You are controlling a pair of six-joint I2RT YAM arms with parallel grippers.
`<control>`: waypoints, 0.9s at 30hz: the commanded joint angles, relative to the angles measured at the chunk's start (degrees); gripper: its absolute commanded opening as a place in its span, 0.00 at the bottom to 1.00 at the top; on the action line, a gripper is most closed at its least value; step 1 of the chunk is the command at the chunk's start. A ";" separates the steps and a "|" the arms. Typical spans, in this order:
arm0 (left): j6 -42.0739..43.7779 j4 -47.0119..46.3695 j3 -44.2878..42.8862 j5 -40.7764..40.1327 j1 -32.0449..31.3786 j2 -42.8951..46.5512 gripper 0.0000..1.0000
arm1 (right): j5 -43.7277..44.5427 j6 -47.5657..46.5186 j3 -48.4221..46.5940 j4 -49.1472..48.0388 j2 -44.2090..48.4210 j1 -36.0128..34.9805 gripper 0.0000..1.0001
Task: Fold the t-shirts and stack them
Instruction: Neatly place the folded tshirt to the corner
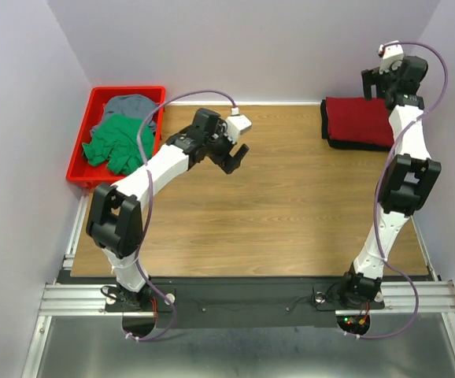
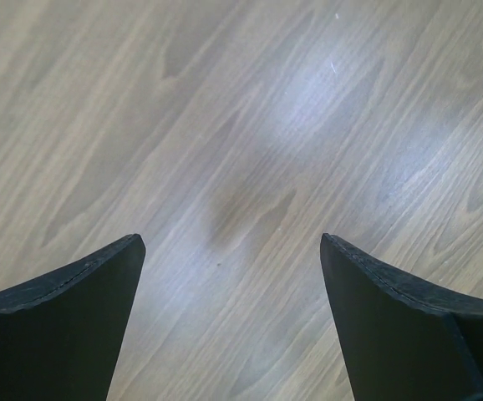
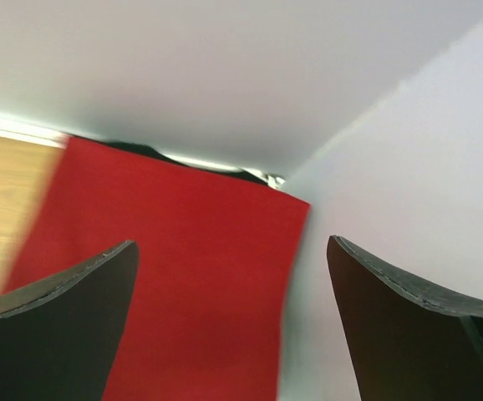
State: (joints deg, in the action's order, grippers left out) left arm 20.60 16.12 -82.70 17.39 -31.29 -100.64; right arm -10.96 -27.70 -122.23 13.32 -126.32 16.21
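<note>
My left gripper (image 2: 233, 244) has its jaws spread wide, nothing between them, over the bare table (image 1: 290, 205). My right gripper (image 3: 233, 244) is just as wide and empty, above the folded dark red t-shirt (image 1: 359, 120) in the far right corner, with the black t-shirt (image 1: 345, 145) edging out beneath. The green t-shirt (image 1: 113, 148) and grey t-shirt (image 1: 133, 105) lie crumpled in the red tray (image 1: 125, 90), far left

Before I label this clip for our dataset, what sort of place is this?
Probably a robot lab cell, not a home: plain white walls box in a wooden table, arms mounted on a metal rail.
</note>
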 commanded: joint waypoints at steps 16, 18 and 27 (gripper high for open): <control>-4.34 4.45 8.77 1.69 12.74 20.03 0.99 | -13.71 27.16 38.89 16.82 37.62 -15.94 1.00; -3.64 4.54 13.42 1.16 12.74 23.29 0.99 | -15.66 27.44 47.06 16.91 43.07 -15.94 1.00; -0.04 3.57 27.58 -3.15 12.48 31.12 0.99 | -17.00 26.48 63.16 17.97 57.40 -15.94 1.00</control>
State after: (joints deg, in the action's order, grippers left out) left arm 18.15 20.47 -57.87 16.03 -18.63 -72.95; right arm -26.72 -1.63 -59.99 32.64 -73.19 0.03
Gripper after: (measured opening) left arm 0.986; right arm 0.999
